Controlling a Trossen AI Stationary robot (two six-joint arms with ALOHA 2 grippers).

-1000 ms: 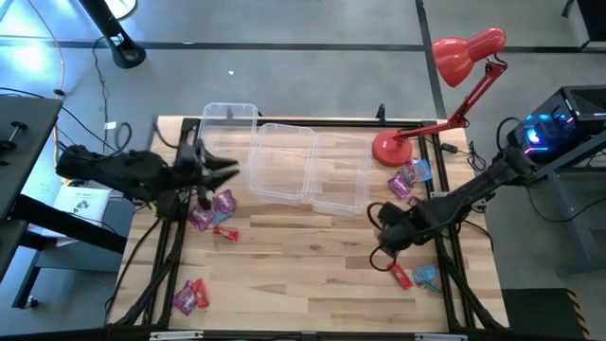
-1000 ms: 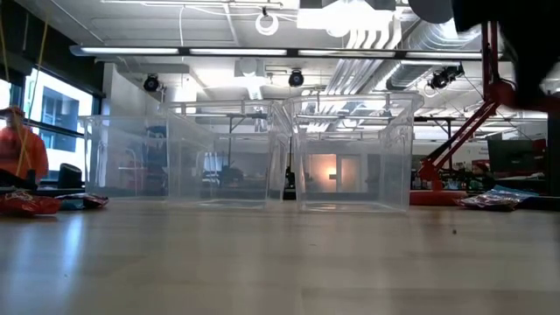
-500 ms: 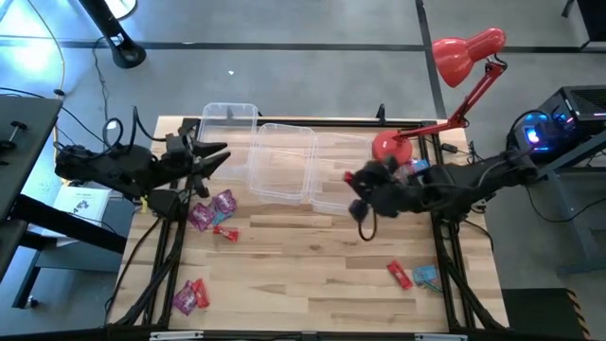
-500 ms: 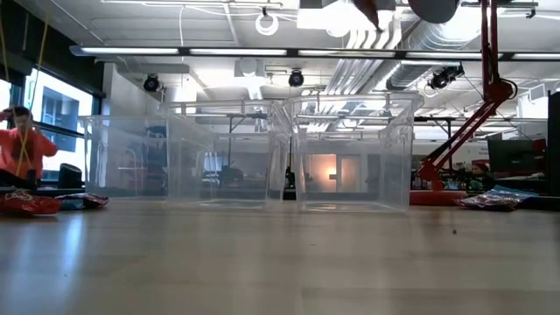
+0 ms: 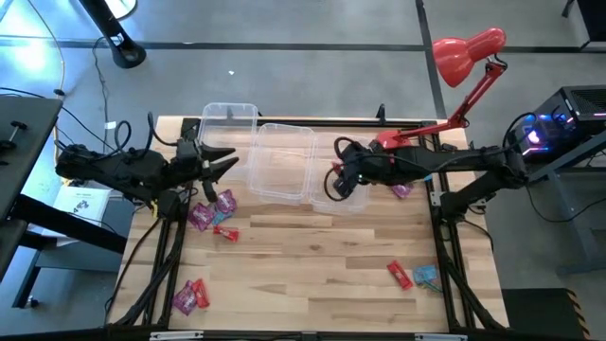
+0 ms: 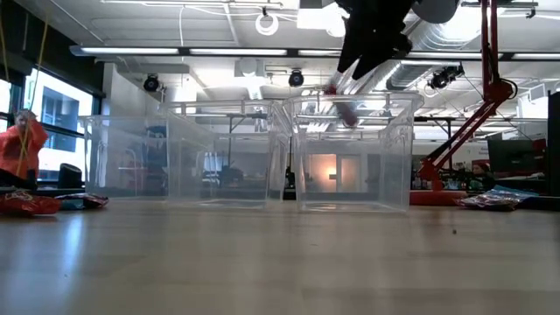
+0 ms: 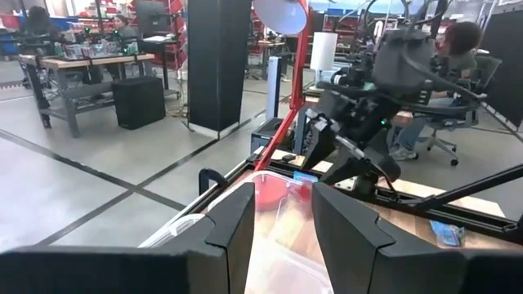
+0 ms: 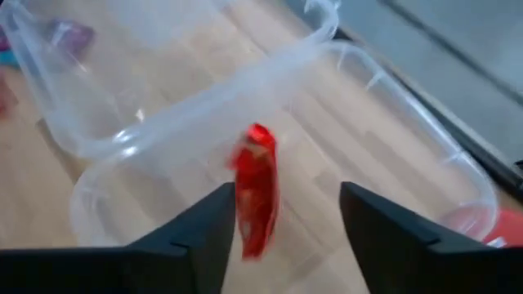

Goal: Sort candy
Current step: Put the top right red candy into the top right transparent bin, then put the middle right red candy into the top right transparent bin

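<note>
My right gripper (image 8: 286, 191) stands open above the right clear bin (image 5: 348, 196), fingers slanting down. A red candy (image 8: 256, 194) is in the air between and just below its fingers, over the bin's floor; in the low view this candy (image 6: 347, 113) shows under the fingertips. At the table's far left my left gripper (image 5: 227, 163) is held level and open, nothing between its fingers (image 7: 237, 220). Purple-pink candies (image 5: 212, 209) and a red candy (image 5: 224, 232) lie on the table near it.
Two more clear bins (image 5: 281, 161) (image 5: 228, 117) stand left of the first. A red desk lamp (image 5: 466, 52) has its base (image 5: 386, 147) at the far right. More candies lie near left (image 5: 189, 296), near right (image 5: 409, 276) and by the lamp base (image 5: 401, 189). A person (image 6: 19, 147) is beyond the table.
My right gripper has swung from the table's near right toward the far edge and the left, rising, and now stands over the right bin. A red candy now shows in the air under its fingers.
</note>
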